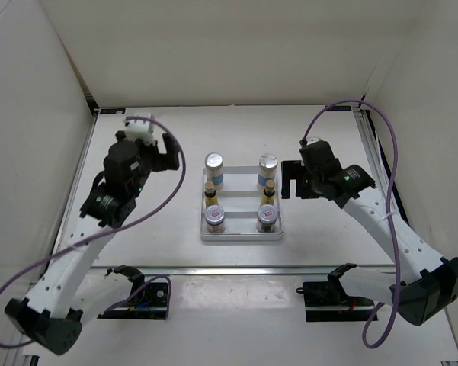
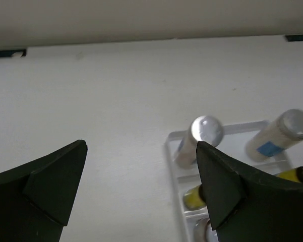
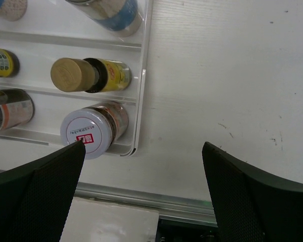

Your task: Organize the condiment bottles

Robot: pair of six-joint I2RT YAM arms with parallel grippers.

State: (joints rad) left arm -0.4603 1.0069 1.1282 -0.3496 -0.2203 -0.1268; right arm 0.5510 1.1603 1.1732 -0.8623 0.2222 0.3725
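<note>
A shallow white tray point(image 1: 241, 238) at the table's middle holds all six condiment bottles, in two columns. Two tall white bottles point(image 1: 214, 169) point(image 1: 267, 168) stand at the back. Two tiny yellow bottles point(image 1: 210, 191) point(image 1: 269, 190) stand in the middle row. Two white-lidded jars point(image 1: 215, 218) point(image 1: 267, 217) stand at the front. My left gripper point(image 1: 168, 152) is open and empty, left of the tray; its wrist view shows a tall bottle point(image 2: 201, 138) past the right finger point(image 2: 232, 186). My right gripper point(image 1: 293, 179) is open and empty, right of the tray, near the right jar point(image 3: 91, 133).
A metal rail point(image 1: 244, 269) runs along the table's front edge. Black mounts point(image 1: 148, 297) point(image 1: 328, 296) sit at the near side. White walls enclose the left, back and right. Purple cables loop off both arms.
</note>
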